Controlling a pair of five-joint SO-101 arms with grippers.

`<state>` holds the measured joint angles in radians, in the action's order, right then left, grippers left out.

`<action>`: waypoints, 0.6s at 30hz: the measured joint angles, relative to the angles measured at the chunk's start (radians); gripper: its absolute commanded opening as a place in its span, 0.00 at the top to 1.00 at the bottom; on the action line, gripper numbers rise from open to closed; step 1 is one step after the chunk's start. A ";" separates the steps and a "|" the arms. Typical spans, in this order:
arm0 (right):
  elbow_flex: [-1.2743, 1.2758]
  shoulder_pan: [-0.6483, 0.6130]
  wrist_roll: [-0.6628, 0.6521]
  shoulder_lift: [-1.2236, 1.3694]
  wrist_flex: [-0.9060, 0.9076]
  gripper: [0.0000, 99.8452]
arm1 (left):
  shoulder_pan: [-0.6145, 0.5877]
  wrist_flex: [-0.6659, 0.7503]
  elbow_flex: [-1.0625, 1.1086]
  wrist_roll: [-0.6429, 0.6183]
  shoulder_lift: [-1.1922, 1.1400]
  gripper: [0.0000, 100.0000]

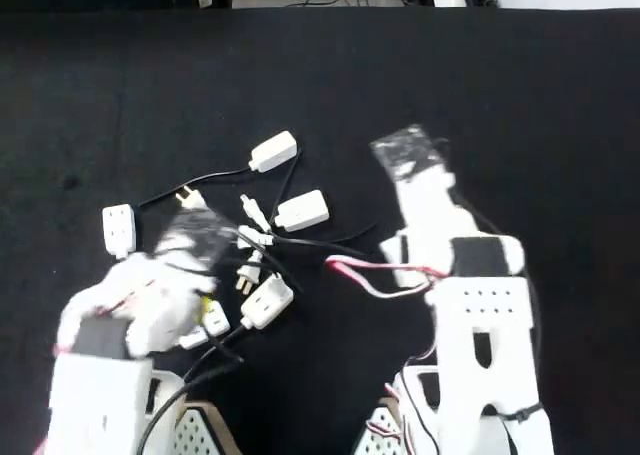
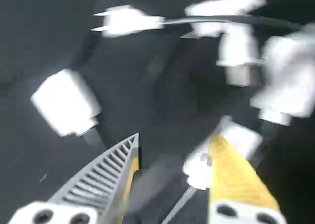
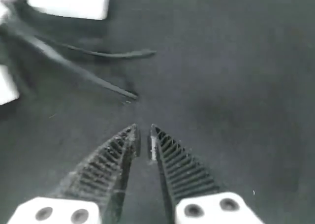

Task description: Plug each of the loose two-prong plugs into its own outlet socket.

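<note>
Right claw nearly closed above table; high view shows plugs.

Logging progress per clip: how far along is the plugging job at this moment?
Done: nothing visibly seated. One plug near the far-left socket and another plug in the cord tangle lie loose, prongs bare. In hand: the left end effector hangs open over the tangle; the right end effector is shut and empty over bare table. Left: apparently every plug.
</note>
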<state>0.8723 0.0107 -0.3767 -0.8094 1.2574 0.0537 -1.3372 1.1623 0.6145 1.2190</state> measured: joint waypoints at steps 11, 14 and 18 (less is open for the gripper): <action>0.060 0.118 -0.011 0.003 -0.051 0.97 | 0.328 0.316 -0.040 -0.084 -0.459 0.77; 0.081 0.118 -0.011 0.003 -0.072 0.97 | 0.359 0.404 -0.043 -0.115 -0.529 0.77; 0.094 0.117 -0.011 0.003 -0.084 0.97 | 0.367 0.500 -0.052 -0.127 -0.603 0.78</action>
<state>0.9659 0.1274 -0.3874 -0.8063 1.1730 0.4204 -0.8370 1.1101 0.4872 0.6160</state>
